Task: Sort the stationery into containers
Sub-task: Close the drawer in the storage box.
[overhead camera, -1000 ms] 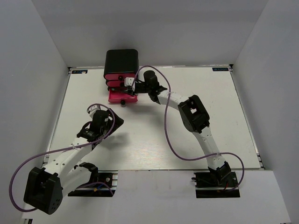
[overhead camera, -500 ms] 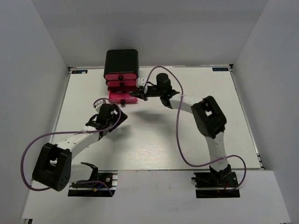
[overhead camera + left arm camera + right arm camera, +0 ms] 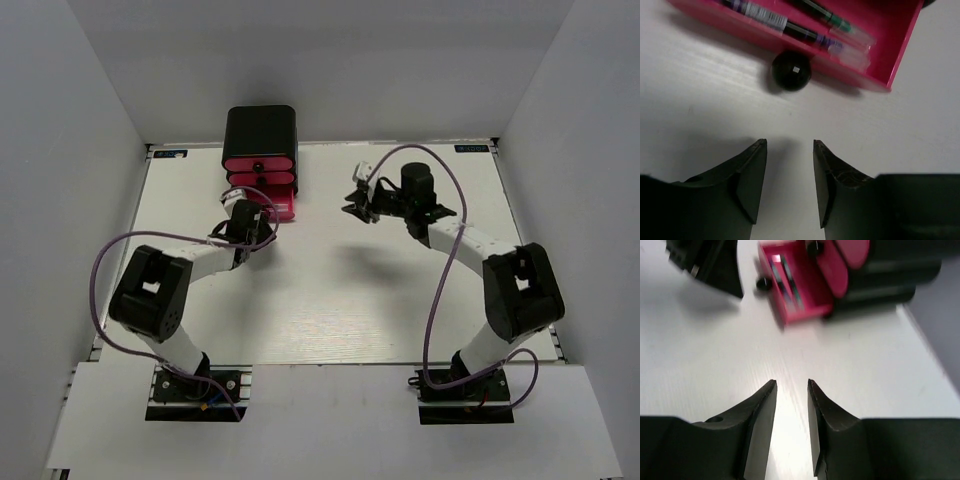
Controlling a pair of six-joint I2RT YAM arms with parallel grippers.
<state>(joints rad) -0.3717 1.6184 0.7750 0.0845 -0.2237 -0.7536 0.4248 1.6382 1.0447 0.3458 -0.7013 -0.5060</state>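
My left arm stands up from its base at the near left corner, folds at the black elbow block, and sends its forearm away from me and to the right, low over the desk (image 3: 330, 300). That puts the left tool (image 3: 252, 212) just in front of the containers, a black rounded box (image 3: 260, 130) with three pink drawers at the far edge of the desk. In the left wrist view the left tool (image 3: 789, 144) points at the black knob (image 3: 791, 71) of the bottom drawer (image 3: 902, 40), near it but not touching. Its jaws are parted with only bare desk between them, so it grips nothing. That drawer is pulled out, and pens (image 3: 795, 31) lie lengthwise inside it, one with a white label and one with a green band. The two upper drawers look pushed in. My right arm rises from its base at the near right, bends at its elbow block well out to the right, and stretches its forearm back toward the far left. The right tool (image 3: 358, 200) hangs over open desk, well apart from the box and facing it. Through the right wrist camera, which is blurred, the right tool (image 3: 791, 384) shows a narrow gap between its jaws with nothing in it.
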